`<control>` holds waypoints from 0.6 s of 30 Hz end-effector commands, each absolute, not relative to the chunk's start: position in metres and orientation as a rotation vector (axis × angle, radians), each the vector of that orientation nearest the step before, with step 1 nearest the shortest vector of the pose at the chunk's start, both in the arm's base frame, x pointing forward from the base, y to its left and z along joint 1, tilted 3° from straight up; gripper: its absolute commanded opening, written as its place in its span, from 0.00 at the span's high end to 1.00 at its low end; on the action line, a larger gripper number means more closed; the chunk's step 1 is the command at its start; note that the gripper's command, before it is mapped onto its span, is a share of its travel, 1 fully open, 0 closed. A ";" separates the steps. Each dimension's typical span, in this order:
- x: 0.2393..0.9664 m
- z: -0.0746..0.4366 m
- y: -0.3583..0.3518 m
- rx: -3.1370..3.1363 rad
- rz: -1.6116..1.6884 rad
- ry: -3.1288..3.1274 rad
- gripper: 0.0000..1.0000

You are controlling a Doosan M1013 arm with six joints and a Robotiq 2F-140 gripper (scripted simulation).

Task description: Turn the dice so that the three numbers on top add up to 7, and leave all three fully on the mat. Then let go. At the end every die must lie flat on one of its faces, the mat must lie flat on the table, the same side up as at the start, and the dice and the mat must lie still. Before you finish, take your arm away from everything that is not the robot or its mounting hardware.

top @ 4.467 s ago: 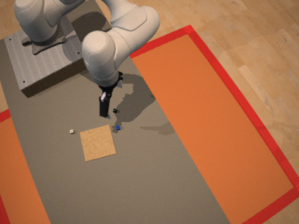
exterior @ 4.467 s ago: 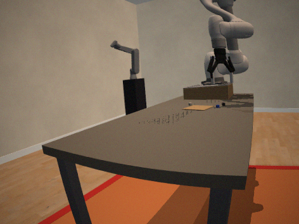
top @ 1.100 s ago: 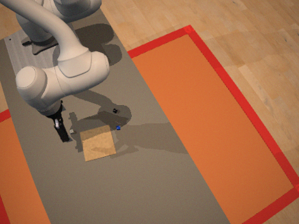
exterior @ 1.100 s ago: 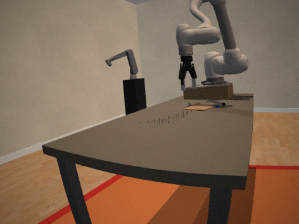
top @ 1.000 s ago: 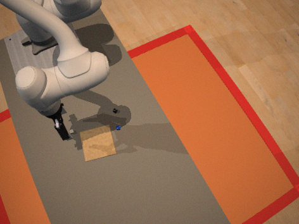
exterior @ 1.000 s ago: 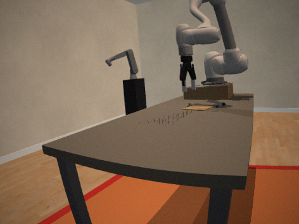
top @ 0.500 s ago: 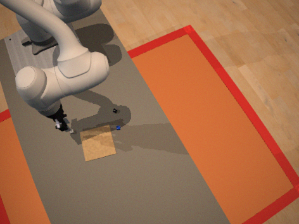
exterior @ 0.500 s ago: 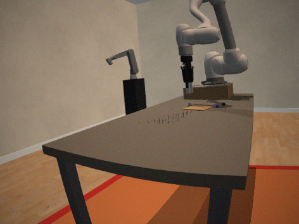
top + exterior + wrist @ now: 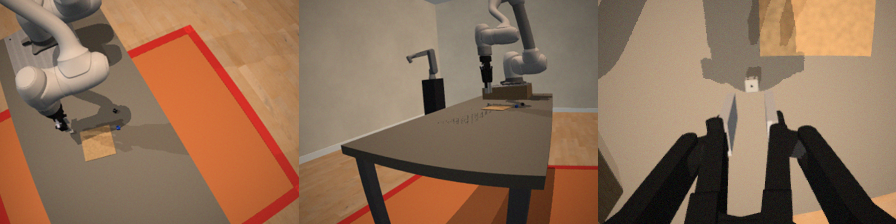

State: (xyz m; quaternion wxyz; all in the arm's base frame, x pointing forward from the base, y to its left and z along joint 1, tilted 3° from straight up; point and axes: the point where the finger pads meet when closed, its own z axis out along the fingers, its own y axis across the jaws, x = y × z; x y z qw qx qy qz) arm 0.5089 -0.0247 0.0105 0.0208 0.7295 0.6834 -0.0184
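Observation:
The tan mat (image 9: 97, 143) lies flat on the grey table, and also shows in the wrist view (image 9: 818, 8). A small white die (image 9: 72, 130) lies on the table just off the mat's left corner; the wrist view shows it (image 9: 752, 83) in shadow straight below the fingers. A blue die (image 9: 118, 127) lies on the table at the mat's right corner. A black die (image 9: 114, 111) lies on the table farther back. My gripper (image 9: 750, 104) (image 9: 488, 90) hangs well above the table, over the white die. Its fingers stand narrow with nothing between them.
The arm's wooden base block (image 9: 508, 92) stands at the far end of the table behind the mat. A second arm on a black pedestal (image 9: 433, 95) stands beside the table on the left. Orange floor zones with red borders flank the table.

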 end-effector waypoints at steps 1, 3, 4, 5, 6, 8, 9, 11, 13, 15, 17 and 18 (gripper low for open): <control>0.509 0.011 -0.025 2.262 -0.057 2.119 0.81; 0.509 0.011 -0.025 2.262 -0.057 2.119 0.81; 0.509 0.010 -0.025 2.262 -0.057 2.119 0.81; 0.509 0.010 -0.025 2.262 -0.057 2.119 0.81; 0.509 0.010 -0.025 2.262 -0.057 2.119 0.81; 0.509 0.010 -0.025 2.262 -0.057 2.119 0.81; 0.509 0.010 -0.025 2.262 -0.057 2.119 0.81; 0.509 0.009 -0.025 2.262 -0.057 2.119 0.81; 0.509 0.008 -0.025 2.262 -0.057 2.120 0.81; 0.509 0.007 -0.025 2.262 -0.056 2.120 0.81; 0.509 0.005 -0.025 2.262 -0.056 2.120 0.81; 0.509 0.004 -0.025 2.262 -0.056 2.120 0.81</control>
